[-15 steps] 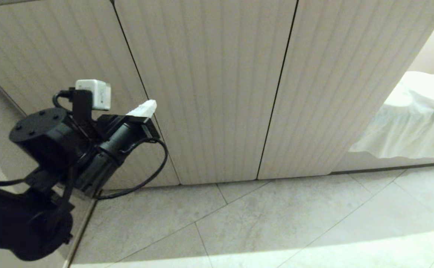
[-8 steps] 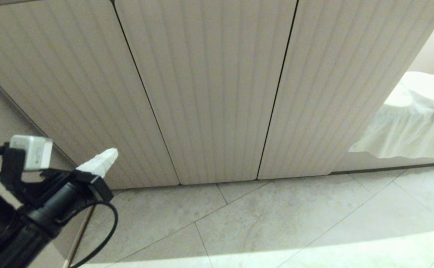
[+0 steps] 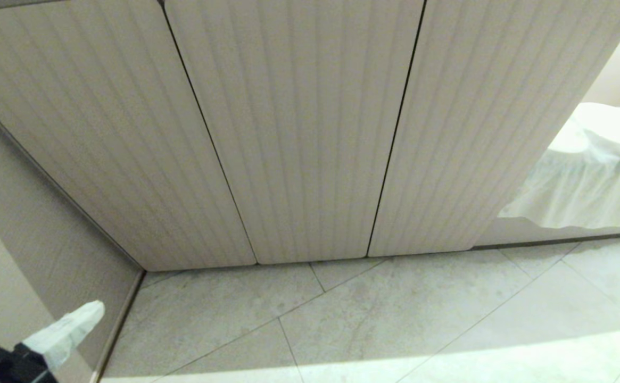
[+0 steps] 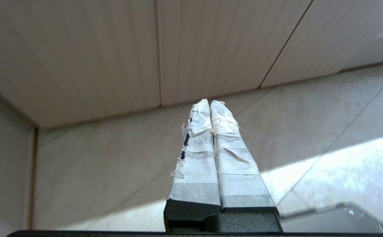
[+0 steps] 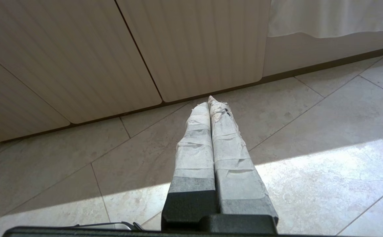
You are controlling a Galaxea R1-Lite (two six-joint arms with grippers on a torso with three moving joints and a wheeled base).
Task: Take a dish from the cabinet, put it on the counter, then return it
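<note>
With our left tool (image 3: 67, 332) pinched closed and empty low by the side wall (image 3: 27, 244), the cabinet (image 3: 299, 133) doors all closed, the dish nowhere in view, and our right tool (image 5: 210, 105) closed over the floor (image 3: 395, 319), we risk scraping a ribbed door.

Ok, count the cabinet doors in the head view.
3, all shut: left door, middle door, right door. More may lie beyond the frame.

Pale tiled floor (image 3: 395, 324), grout lines running diagonally, sunlit along the near edge. Cabinet (image 3: 299, 133) stands on it, ribbed doors shut.
</note>
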